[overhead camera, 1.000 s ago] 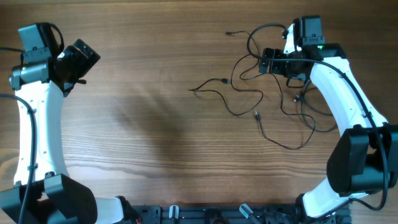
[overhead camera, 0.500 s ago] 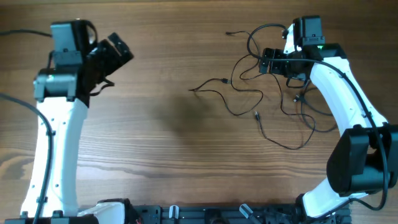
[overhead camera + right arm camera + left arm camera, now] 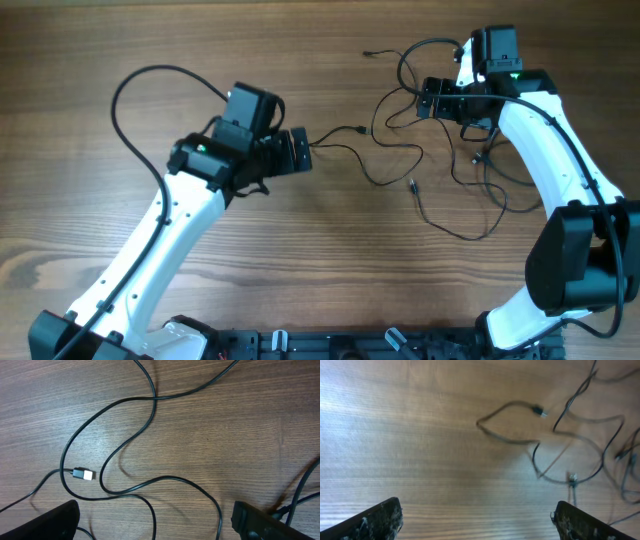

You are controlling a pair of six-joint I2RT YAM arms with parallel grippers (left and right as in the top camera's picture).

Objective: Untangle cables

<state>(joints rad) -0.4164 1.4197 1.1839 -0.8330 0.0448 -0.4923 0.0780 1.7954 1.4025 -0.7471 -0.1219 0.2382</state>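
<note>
Left claw [image 3: 298, 152] and right claw [image 3: 432, 100] are both held apart, empty. Cables [image 3: 152, 397] are strewn tangled on the table [image 3: 250, 260] by the right claw; light, limp and slippery, they are judged best pinched near a plug [image 3: 538, 410].

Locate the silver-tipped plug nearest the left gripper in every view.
Overhead: silver-tipped plug, centre, right of the left gripper.
Left wrist: upper right.
Right wrist: a similar plug lies lower left; cannot tell if same.
Landmark: its cord's sharp bend, left of it in both.
</note>
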